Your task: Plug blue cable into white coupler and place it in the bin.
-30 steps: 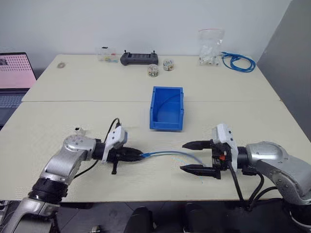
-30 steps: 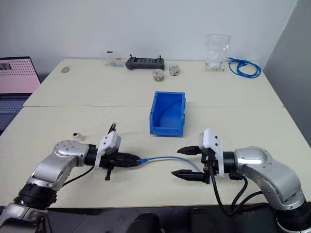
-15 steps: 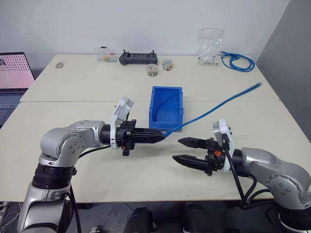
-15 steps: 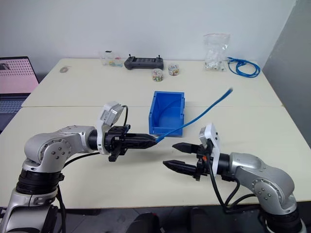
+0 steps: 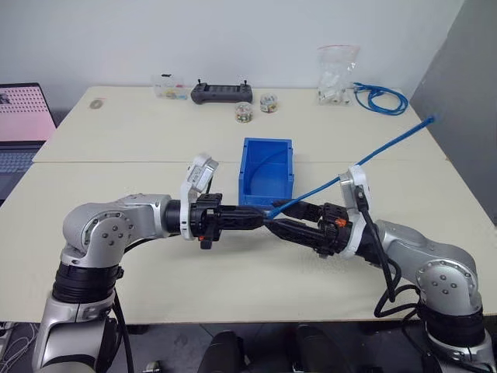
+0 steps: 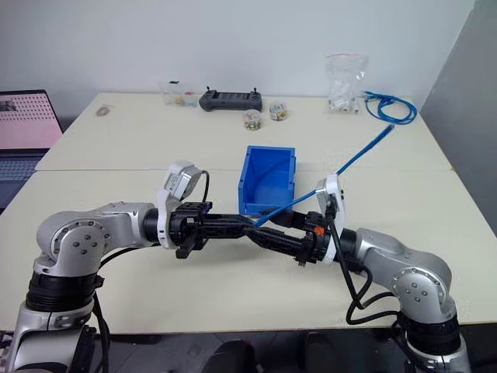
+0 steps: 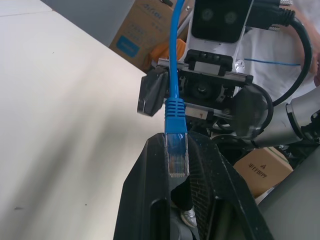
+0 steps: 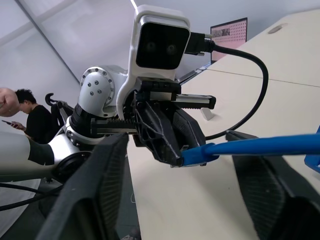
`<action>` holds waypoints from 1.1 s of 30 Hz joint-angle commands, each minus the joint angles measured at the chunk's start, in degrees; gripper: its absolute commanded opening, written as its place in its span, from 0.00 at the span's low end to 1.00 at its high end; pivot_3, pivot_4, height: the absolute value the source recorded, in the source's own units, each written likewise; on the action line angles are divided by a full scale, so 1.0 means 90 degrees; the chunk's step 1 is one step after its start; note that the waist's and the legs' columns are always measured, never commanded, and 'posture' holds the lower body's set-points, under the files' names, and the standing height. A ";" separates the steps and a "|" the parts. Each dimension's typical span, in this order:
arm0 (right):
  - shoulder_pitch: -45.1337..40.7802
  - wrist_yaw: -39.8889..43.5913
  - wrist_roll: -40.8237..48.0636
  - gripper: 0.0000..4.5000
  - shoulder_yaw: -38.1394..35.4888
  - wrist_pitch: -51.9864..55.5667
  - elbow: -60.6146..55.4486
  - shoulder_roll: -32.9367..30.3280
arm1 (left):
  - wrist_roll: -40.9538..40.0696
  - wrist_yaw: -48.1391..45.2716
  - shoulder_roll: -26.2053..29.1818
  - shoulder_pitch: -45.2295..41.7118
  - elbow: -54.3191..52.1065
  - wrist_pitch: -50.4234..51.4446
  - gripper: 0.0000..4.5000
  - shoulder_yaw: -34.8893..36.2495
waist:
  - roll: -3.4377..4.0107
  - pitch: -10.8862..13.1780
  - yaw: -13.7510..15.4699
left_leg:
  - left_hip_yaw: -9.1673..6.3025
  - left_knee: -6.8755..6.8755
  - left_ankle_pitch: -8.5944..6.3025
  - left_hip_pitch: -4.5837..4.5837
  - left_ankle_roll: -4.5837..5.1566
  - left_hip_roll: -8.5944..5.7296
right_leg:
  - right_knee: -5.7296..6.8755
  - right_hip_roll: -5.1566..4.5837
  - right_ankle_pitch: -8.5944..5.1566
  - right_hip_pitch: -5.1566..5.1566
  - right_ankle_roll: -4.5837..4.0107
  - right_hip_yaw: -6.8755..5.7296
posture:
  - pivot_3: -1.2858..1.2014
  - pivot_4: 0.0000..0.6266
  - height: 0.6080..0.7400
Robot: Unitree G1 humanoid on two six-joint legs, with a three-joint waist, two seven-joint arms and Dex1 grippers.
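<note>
Left eye view: two robot arms meet above a pale table, gripper tips nearly touching in front of the bin (image 5: 267, 172), a bright blue box that sits near the table's middle. The left gripper (image 5: 262, 219) points toward the right arm with its two black fingers pressed together on the clear plug at the end of the blue cable (image 5: 365, 159). From that pinch the cable rises in a slanted line over the right arm, and its far end hangs in the air above the table's right side. The left wrist view shows the plug (image 7: 176, 150) clamped between the finger pads, its blue strain sleeve just outside them.

The right gripper (image 5: 276, 220) points back toward the left one. In the right wrist view its fingers (image 8: 95, 190) stand apart on either side of the cable, and they seem not to touch it, though the angle makes this hard to judge.

At the table's far edge sit a black controller (image 5: 222, 92), a clear bag of white parts (image 5: 336, 76) and a coiled bundle of blue cable (image 5: 381, 99). A laptop (image 5: 23, 120) stands at the left.
</note>
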 commanded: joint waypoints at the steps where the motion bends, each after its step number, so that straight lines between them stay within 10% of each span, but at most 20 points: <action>1: -0.0171 -0.0025 0.0361 0.49 -0.0078 -0.0003 0.0053 0.0042 | -0.0209 0.0073 0.0005 0.0011 -0.0219 0.0012 0.05 0.0200 | 0.0000 0.0000 0.0000 | 0.0001 0.0000 0.0000 -0.0001 0.0000 0.0000 | 0.0000 0.0000 0.0000 -0.0001 0.0000 0.0001 | 0.52 0.24 1.00; 10: -0.0323 -0.0044 0.0995 0.05 -0.0160 0.0108 0.0208 -0.0058 | -0.0183 0.0024 0.0146 0.0170 -0.0266 -0.0110 0.05 0.0166 | 0.0000 0.0000 -0.0001 | 0.0004 0.0000 0.0000 -0.0011 0.0000 0.0000 | 0.0002 0.0000 0.0000 -0.0014 0.0000 0.0003 | 0.52 0.24 1.00; 19: -0.0428 -0.0065 0.1204 0.03 -0.0070 0.0129 0.0233 -0.0174 | 0.0044 0.0207 -0.0058 0.0293 -0.0279 -0.0585 0.05 0.0211 | 0.0000 0.0000 0.0001 | 0.0007 0.0000 0.0000 -0.0017 0.0000 0.0000 | 0.0002 0.0000 0.0000 -0.0021 0.0000 0.0005 | 0.52 0.24 1.00; 33: -0.0443 0.0129 0.0076 0.02 0.0049 -0.0353 0.0713 -0.0212 | -0.0236 0.0432 0.0321 0.1105 -0.0985 -0.0654 0.78 0.0713 | 0.0001 0.0001 -0.0003 | 0.0009 -0.0002 0.0000 -0.0020 0.0000 0.0001 | 0.0002 0.0000 0.0000 -0.0025 0.0000 0.0008 | 0.52 0.24 1.00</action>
